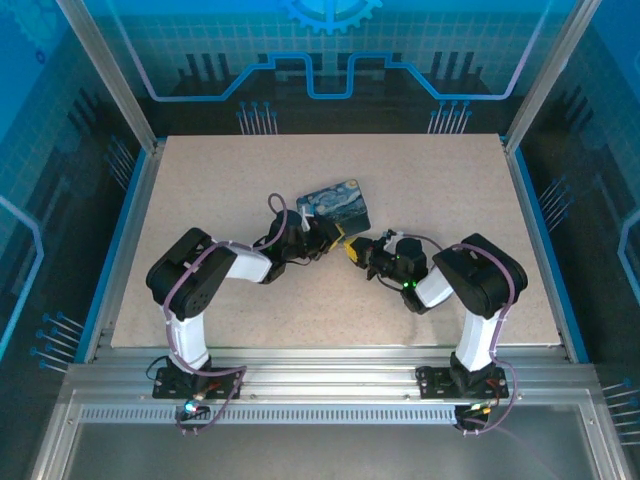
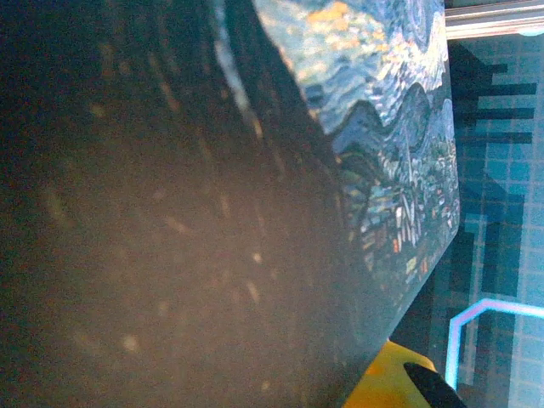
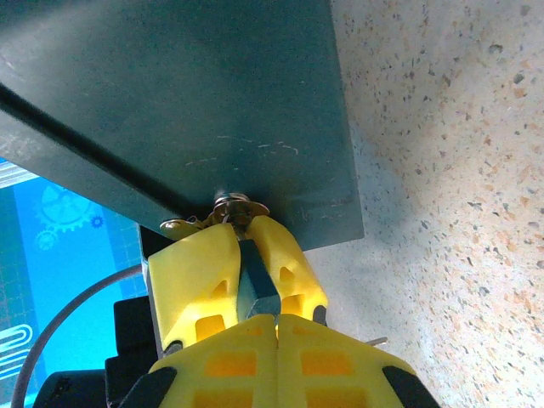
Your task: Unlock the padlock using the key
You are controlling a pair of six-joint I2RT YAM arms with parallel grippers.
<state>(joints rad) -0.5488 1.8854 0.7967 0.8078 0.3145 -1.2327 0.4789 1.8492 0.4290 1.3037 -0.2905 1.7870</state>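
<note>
Holding dark-blue swirl-painted rectangular tin [image 1: 335,208] tilted above speckled beige tabletop [image 1: 200,180] with left gripper [image 1: 308,236], jaws apparently clamped on the small padlock at its near edge. Pinching thin dark metal key [image 3: 246,276] in tightly closed right gripper [image 3: 242,231], tip at tiny silvery padlock [image 3: 229,206] on tin's near edge, mid-table. Risks slipping or bending key if twisted off-axis or if tin shifts. Plenty of bare table far, left and right, but little between the wrists.

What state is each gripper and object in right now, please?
picture tin: tilted up between the two grippers.
small metal piece: at the tin's edge, pinched; key or padlock, cannot tell.
right gripper: shut on the small metal piece.
left gripper: at the tin; shut.
</note>
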